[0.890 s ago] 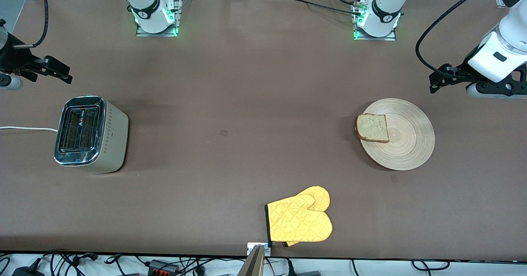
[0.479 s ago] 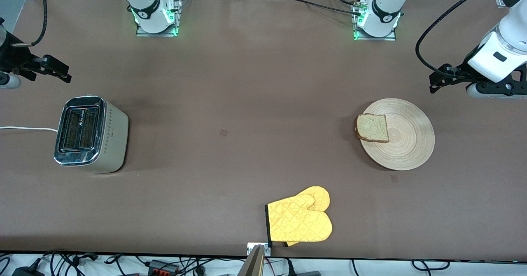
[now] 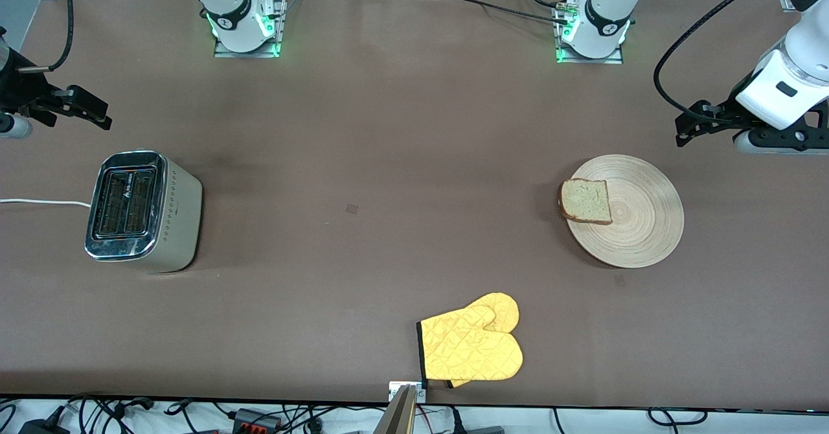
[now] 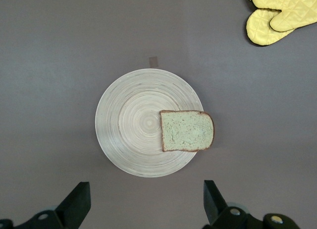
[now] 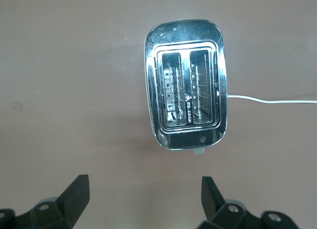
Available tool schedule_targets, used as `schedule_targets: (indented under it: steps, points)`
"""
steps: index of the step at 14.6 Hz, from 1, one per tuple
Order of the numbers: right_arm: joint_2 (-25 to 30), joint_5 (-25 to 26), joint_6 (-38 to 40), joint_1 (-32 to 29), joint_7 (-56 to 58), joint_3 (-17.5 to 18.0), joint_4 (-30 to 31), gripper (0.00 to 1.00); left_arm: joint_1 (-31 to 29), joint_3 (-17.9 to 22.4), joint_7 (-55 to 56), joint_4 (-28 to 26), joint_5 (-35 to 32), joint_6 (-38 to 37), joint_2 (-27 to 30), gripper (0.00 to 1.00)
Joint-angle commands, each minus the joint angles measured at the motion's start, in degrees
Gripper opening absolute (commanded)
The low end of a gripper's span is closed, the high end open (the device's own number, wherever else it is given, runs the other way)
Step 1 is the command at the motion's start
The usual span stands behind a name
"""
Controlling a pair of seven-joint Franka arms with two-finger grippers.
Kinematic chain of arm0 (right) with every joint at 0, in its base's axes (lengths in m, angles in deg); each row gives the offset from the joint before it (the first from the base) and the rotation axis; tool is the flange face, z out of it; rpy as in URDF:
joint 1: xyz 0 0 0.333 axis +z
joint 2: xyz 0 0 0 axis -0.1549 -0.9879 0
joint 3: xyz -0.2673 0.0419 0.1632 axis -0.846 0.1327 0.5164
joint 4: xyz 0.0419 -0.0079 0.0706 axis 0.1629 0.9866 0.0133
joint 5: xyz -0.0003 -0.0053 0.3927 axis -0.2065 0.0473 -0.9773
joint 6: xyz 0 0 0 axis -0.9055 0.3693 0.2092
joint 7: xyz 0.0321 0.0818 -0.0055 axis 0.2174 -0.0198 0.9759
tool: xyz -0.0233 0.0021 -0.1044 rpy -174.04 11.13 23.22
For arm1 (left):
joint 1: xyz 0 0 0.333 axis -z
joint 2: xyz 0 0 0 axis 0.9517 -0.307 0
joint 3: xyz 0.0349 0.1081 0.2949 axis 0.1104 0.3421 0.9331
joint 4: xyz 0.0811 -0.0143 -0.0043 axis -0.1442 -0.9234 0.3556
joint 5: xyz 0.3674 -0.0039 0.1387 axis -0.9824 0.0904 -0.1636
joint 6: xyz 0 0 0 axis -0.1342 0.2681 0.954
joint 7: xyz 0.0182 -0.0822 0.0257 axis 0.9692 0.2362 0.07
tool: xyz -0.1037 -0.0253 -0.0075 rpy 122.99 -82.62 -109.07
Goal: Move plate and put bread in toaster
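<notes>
Lying on the plate (image 3: 638,227), the bread (image 3: 586,201), both tools apart.

My matt black plastic fingers (image 4: 74,209) frame a pale wood plate (image 4: 129,125) with fine ring grain. The bread (image 4: 187,131) looks porous and dull. The toaster (image 5: 185,85) top is glossy chrome; the mitt (image 3: 471,346) is quilted cloth; the table (image 3: 388,129) is matt.

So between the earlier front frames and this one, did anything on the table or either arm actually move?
Barely. The right gripper crept slightly toward the right arm's end of the table, open above bare table near the toaster. The left gripper hangs open near the plate, as before. The bread on the plate, the toaster and the oven mitt are unmoved.
</notes>
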Motion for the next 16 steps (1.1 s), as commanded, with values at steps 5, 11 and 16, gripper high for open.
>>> schedule_targets:
  steps: [5, 11, 16]
  points:
    - [-0.04, -0.31, 0.0, -0.28, -0.34, 0.49, -0.38, 1.0, -0.56, -0.37, -0.97, -0.25, 0.54, -0.51, 0.49, 1.0]
    - [-3.11, -0.32, 0.0, -0.28, -0.25, 0.49, -3.45, 1.0, -0.64, -0.28, -0.88, 3.25, 0.54, -2.44, -1.69, 1.0]
    - [-4.95, -0.14, 0.09, 0.51, 0.19, 0.66, -3.72, 1.0, -1.34, 0.42, -0.53, 8.27, 0.98, -8.42, -7.41, 1.0]
